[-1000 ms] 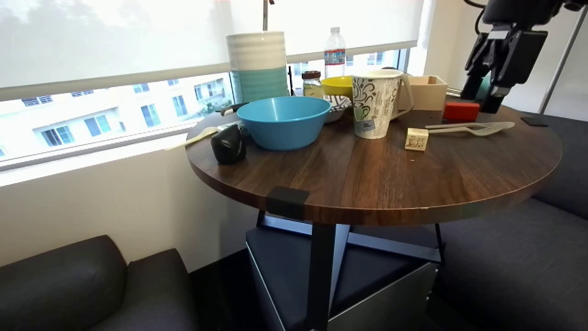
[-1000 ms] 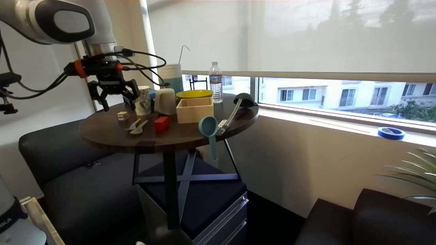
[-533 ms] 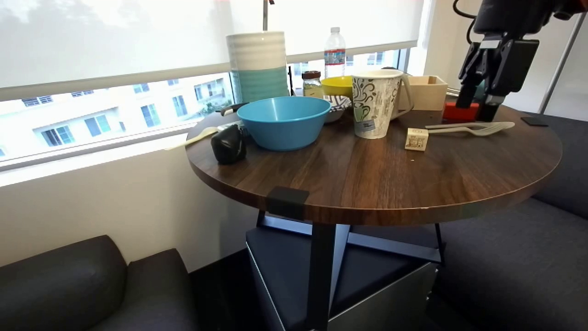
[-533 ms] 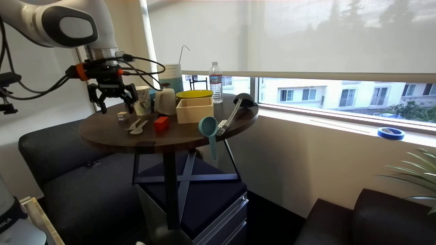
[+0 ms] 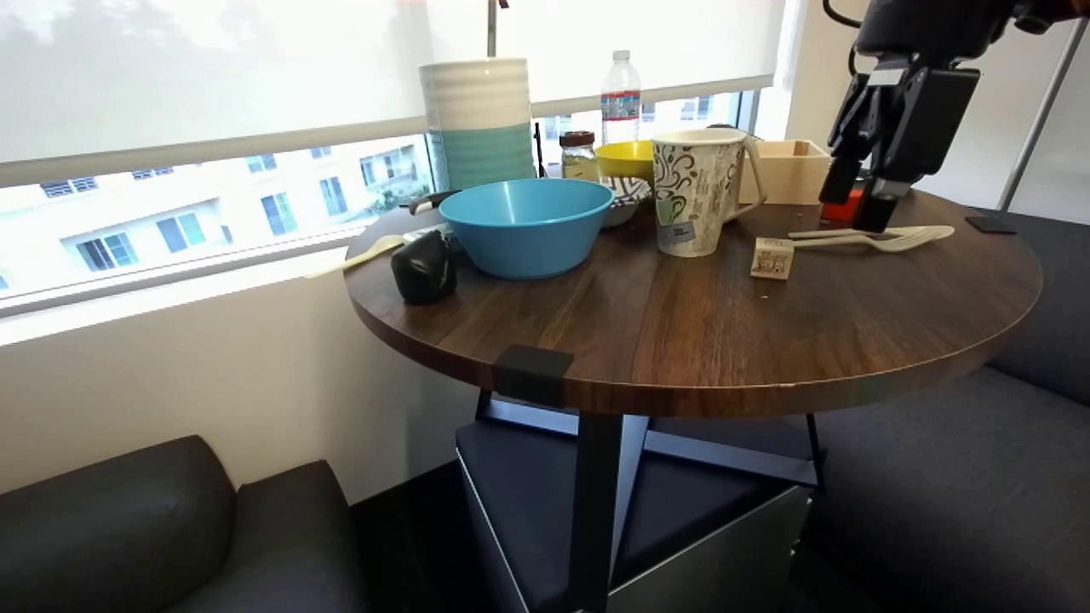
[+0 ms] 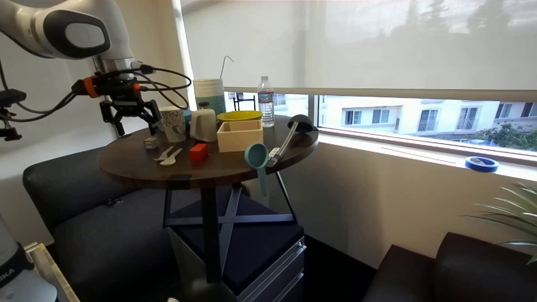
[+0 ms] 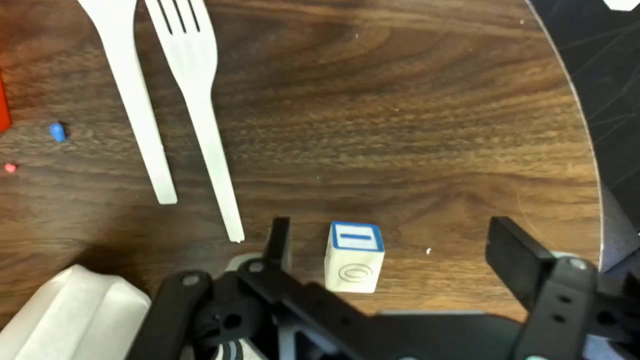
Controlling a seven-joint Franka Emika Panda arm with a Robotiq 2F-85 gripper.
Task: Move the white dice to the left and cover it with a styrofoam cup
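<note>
The white dice point(image 5: 772, 259) is a small cream cube on the round table, seen in both exterior views. In the wrist view the dice point(image 7: 352, 267) shows a blue-framed face with a dash and lies between the finger lines, nearer the left finger point(image 7: 280, 240). My gripper point(image 6: 136, 132) hangs over the table with its jaws wide apart, holding nothing; neither finger touches the dice. Upright beside the dice stands the styrofoam cup point(image 5: 694, 200), white with dark swirls and a green drawing. Only a scribbled sliver of the cup point(image 7: 242, 350) shows in the wrist view, behind the gripper.
White plastic cutlery point(image 7: 200, 100) lies close to the dice. A red block point(image 6: 199, 152), a wooden box point(image 6: 240, 138) and a pale container point(image 6: 204, 126) stand around it. A blue bowl point(image 5: 526, 230) and a black object point(image 5: 423, 268) sit across the table. The table edge point(image 7: 580, 105) curves nearby.
My gripper has come down and shifted leftward in both exterior views, closer to the dice. Its jaws have stayed apart. The dice, cup and other objects have not moved.
</note>
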